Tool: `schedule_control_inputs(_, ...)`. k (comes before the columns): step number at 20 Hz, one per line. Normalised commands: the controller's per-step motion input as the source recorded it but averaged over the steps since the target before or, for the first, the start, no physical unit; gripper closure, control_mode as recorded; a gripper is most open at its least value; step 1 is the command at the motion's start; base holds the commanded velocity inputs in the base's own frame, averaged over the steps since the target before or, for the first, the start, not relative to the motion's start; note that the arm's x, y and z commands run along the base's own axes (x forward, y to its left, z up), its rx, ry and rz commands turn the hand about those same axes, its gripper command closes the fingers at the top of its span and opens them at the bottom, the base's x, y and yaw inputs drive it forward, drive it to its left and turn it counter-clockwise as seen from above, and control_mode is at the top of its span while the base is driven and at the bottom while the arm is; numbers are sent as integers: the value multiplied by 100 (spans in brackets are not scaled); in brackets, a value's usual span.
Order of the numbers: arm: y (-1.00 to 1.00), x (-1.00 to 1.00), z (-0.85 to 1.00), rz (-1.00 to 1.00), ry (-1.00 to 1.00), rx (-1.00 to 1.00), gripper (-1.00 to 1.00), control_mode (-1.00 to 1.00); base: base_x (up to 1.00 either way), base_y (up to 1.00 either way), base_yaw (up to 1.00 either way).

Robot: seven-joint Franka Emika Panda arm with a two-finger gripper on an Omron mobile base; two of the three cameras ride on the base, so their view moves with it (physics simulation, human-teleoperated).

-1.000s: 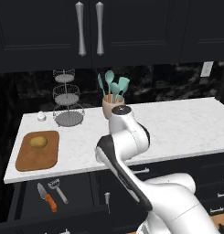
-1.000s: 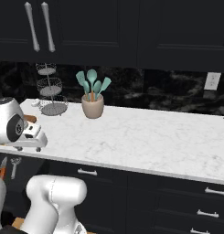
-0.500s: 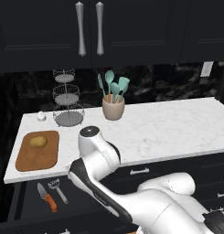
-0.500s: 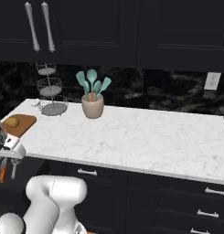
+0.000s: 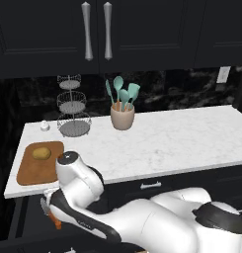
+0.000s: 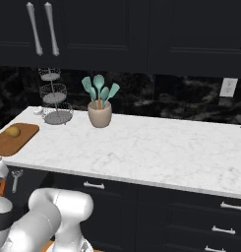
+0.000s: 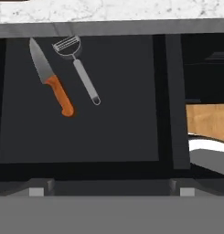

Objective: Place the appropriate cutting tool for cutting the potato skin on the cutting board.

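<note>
Below the counter edge, in an open dark drawer (image 7: 109, 137), the peeler (image 7: 79, 68) lies flat beside the knife (image 7: 51, 77). In the hand view the peeler sits at about 11 o'clock, its forked head up near the counter lip and its slim handle running down toward 5 o'clock. The knife lies just beside it on the 9 o'clock side, roughly parallel and apart from it.

On the counter (image 5: 181, 138), the board (image 5: 36, 165) rests at the far left end, with the potato (image 5: 41, 153) on its back half. In the right base view the board (image 6: 14, 140) shows at 9 o'clock, with the peeler (image 6: 15, 179) visible just below it.

Whether the gripper is open or closed I cannot tell; its tips are probably lost in the dark strip at the bottom of the hand view.

As a judgement, the peeler is light, stiff and smooth, so it may slide on the drawer floor if nudged. The best hold looks to be mid-handle, fingers closing across its narrow width, clear of the head and of the knife's orange grip. Lying flat, it leaves little to pinch, so a low, square approach would suit.
</note>
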Motion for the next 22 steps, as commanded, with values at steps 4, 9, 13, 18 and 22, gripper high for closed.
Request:
schedule_control_inputs(4,25,5,-27,0,6,0,-100,-100,0,0,0)
schedule_control_inputs(9,-2,-7,-42,4,2,0,-100,-100,0,0,0)
schedule_control_inputs(13,-19,-4,-44,8,-5,-2,-100,-100,0,0,0)
schedule_control_inputs(18,-7,11,-26,1,-9,-1,-100,-100,0,0,0)
schedule_control_inputs(22,-4,19,-19,0,-2,0,-100,-100,0,0,0)
